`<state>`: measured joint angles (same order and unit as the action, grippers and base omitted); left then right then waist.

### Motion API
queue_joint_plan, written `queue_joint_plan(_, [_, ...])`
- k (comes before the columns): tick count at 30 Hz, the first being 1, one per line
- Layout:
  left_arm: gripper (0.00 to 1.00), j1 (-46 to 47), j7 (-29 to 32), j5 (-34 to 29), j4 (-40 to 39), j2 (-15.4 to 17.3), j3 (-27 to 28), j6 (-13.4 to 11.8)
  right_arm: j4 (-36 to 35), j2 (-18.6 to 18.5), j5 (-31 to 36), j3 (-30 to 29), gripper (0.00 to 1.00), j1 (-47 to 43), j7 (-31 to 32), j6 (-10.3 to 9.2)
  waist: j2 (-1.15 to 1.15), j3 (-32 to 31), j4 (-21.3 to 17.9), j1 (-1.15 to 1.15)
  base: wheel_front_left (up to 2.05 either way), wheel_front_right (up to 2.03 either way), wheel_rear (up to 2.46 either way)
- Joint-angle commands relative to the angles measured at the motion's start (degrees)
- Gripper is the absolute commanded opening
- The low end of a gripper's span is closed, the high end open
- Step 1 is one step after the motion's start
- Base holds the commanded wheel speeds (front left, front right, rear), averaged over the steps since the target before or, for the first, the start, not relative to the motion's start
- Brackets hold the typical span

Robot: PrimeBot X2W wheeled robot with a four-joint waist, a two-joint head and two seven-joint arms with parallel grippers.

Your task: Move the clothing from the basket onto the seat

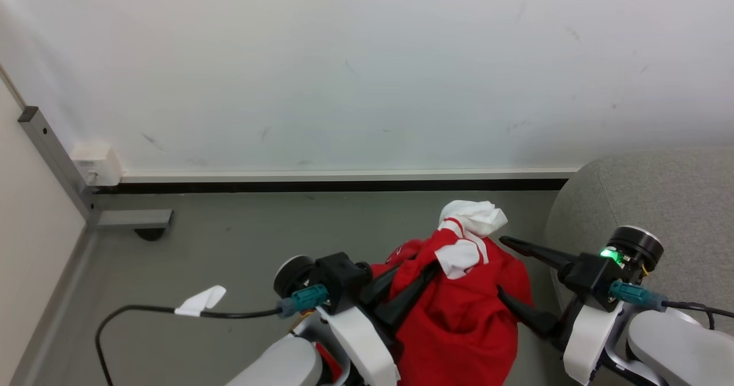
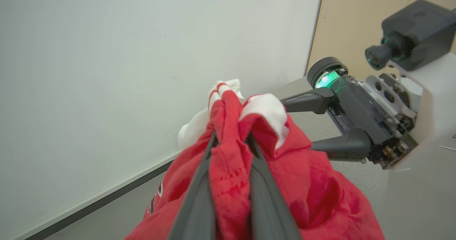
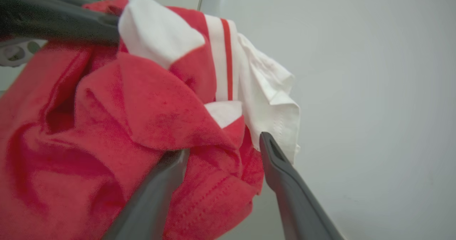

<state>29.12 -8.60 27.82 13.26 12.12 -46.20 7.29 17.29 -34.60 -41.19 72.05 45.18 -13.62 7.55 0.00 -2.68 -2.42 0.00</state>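
The clothing (image 1: 464,317), a red bundle with white panels and trim, hangs above the floor, and my left gripper (image 1: 424,265) is shut on its upper folds. In the left wrist view the red cloth (image 2: 320,183) is pinched between my two dark fingers (image 2: 194,204). My right gripper (image 1: 500,265) stands open at the bundle's right side, pointing left. Seen from the right wrist, its spread fingers (image 3: 285,175) straddle a red and white fold (image 3: 124,108). The seat (image 1: 659,191), a grey sofa with a rounded edge, is at the right. The basket is out of view.
A white wall with a baseboard runs across the back. At the left stand a grey metal post with a foot (image 1: 132,218) and a white box (image 1: 97,162). A black cable with a white tag (image 1: 200,301) trails over the grey floor.
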Motion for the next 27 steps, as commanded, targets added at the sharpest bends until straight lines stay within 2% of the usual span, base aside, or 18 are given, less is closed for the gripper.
queue_joint_plan(1, [0.0, 0.8, -0.6, 1.3, -0.2, 0.2, -1.0, 0.2, -0.6, 0.4, -0.5, 0.6, 1.0, 0.9, -0.3, -0.12, 0.0, 0.0, 0.0, 0.0, 0.0, 0.0, 0.0])
queue_joint_plan(6, [0.0, 2.9, -2.1, 6.4, -0.6, 1.0, -5.8, 0.2, -3.3, 1.3, -1.3, 1.3, 1.0, 1.1, -0.6, -0.12, 0.0, 0.1, 0.1, 0.0, 0.0, 0.0, 0.0])
queue_joint_plan(16, [0.0, 7.2, -5.0, 13.0, 0.7, 2.2, -11.5, 0.2, -6.4, 2.4, -1.3, 1.4, 1.0, -2.5, 4.1, -0.12, 0.0, 0.6, 0.3, 0.0, 0.0, 0.0, 0.0])
queue_joint_plan(17, [0.0, 7.5, -5.2, 13.6, 0.8, 2.2, -11.9, 0.2, -6.4, 2.6, -1.5, 1.4, 0.77, -2.5, 4.4, -0.12, 0.0, 0.7, 0.3, 0.0, 0.0, 0.0, 0.0])
queue_joint_plan(18, [0.0, 7.9, -5.3, 14.2, 1.1, 2.3, -12.3, 0.2, -6.1, 2.9, -1.8, 1.4, 0.36, -2.3, 4.4, -0.12, 0.0, 0.8, 0.3, 0.0, 0.0, 0.0, 0.0])
queue_joint_plan(19, [0.0, 8.3, -5.5, 14.6, 1.5, 2.3, -12.6, 0.2, -5.7, 3.1, -2.1, 1.4, 0.0, -2.1, 4.5, -0.12, 0.0, 0.8, 0.2, 0.0, 0.0, 0.0, 0.0])
queue_joint_plan(27, [0.0, 10.1, -6.3, 15.5, 5.6, 2.2, -12.8, 0.2, -0.3, 5.3, -4.2, 1.3, 0.0, 0.6, 1.9, -0.12, 0.0, 1.3, 0.2, 0.0, 0.0, 0.0, 0.0])
